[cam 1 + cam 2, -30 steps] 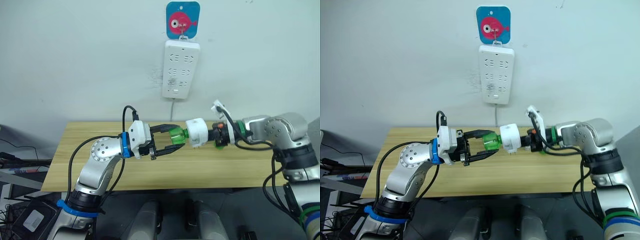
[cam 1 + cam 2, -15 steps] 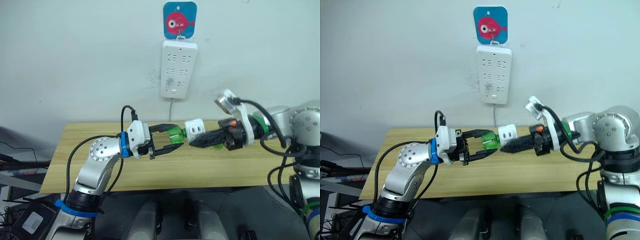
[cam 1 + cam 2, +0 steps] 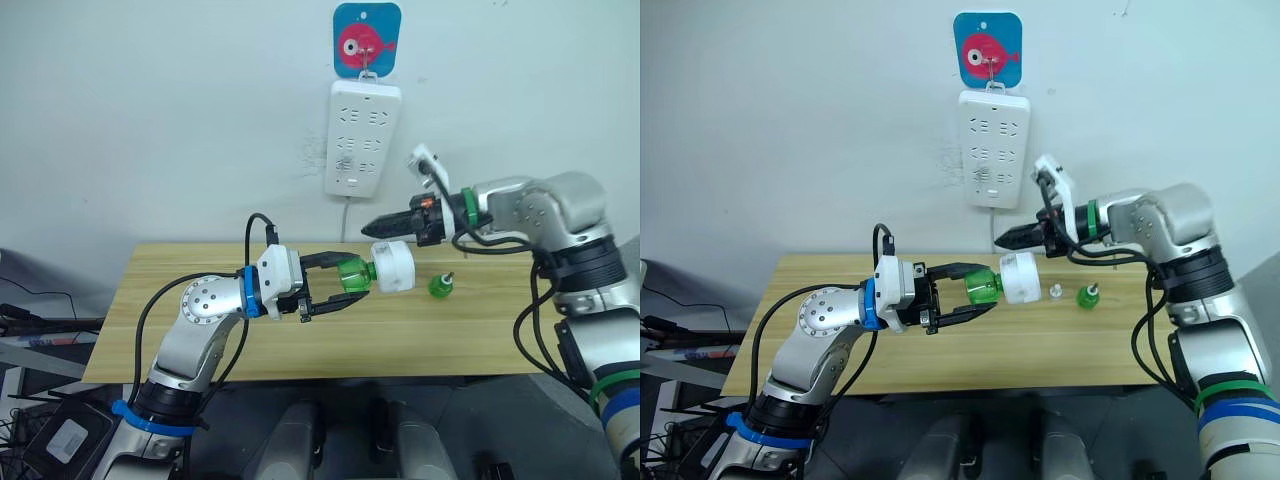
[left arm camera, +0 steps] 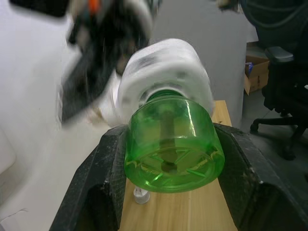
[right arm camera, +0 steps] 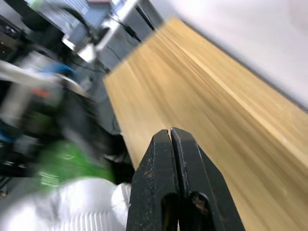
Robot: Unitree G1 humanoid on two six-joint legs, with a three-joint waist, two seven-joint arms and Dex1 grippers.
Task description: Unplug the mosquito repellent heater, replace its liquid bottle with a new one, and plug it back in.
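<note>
left gripper [image 3: 335, 283]: my left one has its two black fingers clamped on the green liquid bottle [image 3: 352, 273], one finger each side, held out over the wooden table [image 3: 200, 330]

heater [image 3: 391, 267]: the white mosquito repellent heater is stuck on the far end of that bottle, just past my left fingertips, up off the table

right gripper [image 3: 370, 228]: fingers pressed flat together with nothing in them, tip just above the heater, not touching as far as I can see

spare green bottle [image 3: 1087, 297]: standing on the table below my right wrist, small white cap [image 3: 1054, 292] just beside it

power strip [image 3: 361, 139]: on the wall, up behind my right fingertips, hanging under a blue fish hook [image 3: 366, 39]
</note>
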